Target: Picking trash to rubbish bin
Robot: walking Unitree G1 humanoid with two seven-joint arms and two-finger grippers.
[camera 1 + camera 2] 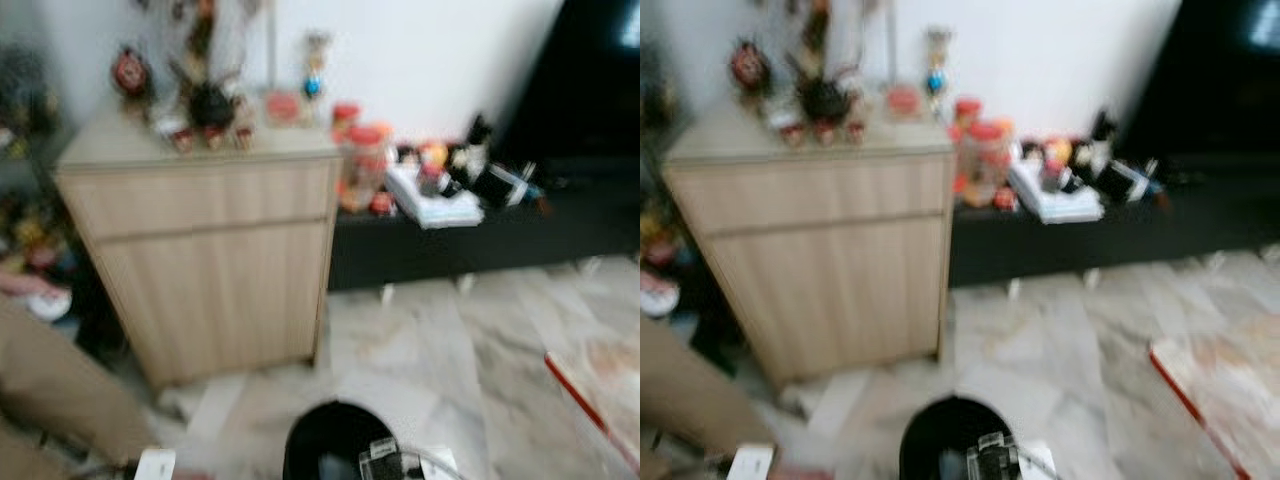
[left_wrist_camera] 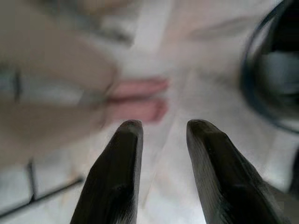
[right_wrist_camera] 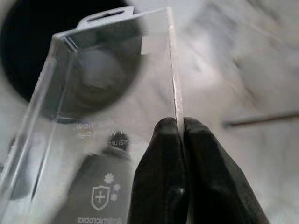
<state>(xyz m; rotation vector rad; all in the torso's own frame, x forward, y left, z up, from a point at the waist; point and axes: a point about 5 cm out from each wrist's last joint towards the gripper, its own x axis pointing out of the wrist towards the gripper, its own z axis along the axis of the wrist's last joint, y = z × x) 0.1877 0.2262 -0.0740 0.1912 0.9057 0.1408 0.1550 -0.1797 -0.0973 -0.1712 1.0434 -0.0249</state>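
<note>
Right tool (image 3: 181,128) pinches a clear plastic package (image 3: 93,107) above the black bin (image 1: 335,440) (left tool (image 2: 163,133) parted, empty).

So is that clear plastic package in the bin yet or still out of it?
Out. The right gripper pinches the clear package by its edge, holding it above the black bin, whose dark mouth shows through the plastic.

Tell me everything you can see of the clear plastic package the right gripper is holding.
The plastic package is a clear, flat box with a hang tab at its far end and blurred white print plus a small shield logo near the gripper. It looks empty. The right gripper pinches one thin edge between shut fingers, holding it above the black bin, whose dark opening shows through it, over the marble floor.
</note>
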